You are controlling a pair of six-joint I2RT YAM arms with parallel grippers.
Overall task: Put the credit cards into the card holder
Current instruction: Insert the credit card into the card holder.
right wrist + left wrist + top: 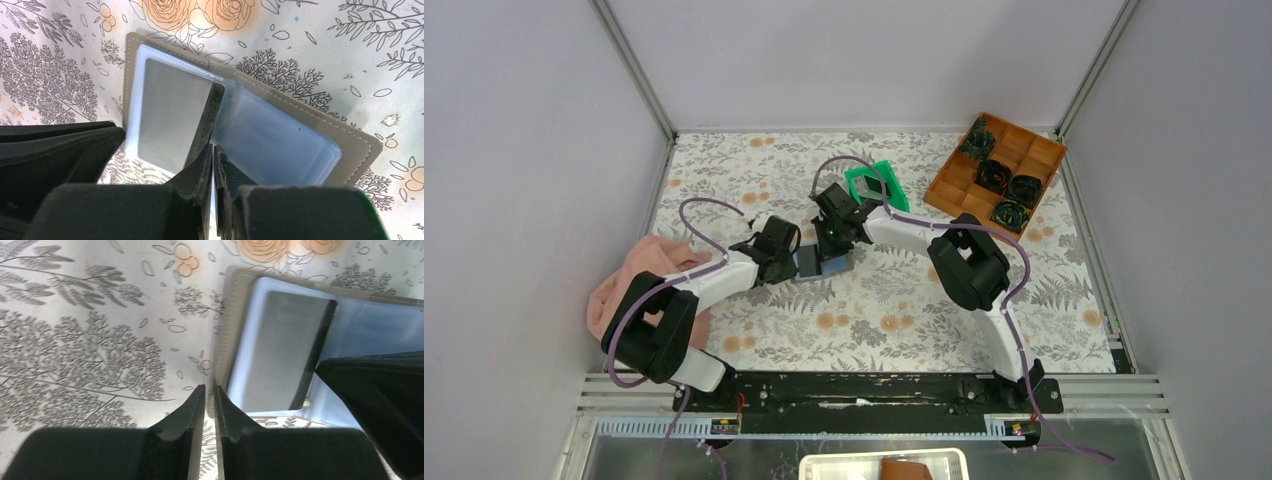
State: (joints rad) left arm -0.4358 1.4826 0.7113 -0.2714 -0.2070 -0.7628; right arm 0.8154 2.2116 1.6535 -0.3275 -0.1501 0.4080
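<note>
The holder (280,145) lies open, blue inside up, on the counter (894,300) between the two arms. The right claw (212,152) is closed on the near edge of a grey card (170,115), which sits tilted over one panel of the holder. The left claw (210,392) is closed to a narrow slit at the holder's grey outer edge; whether it pinches that edge cannot be told.
</note>
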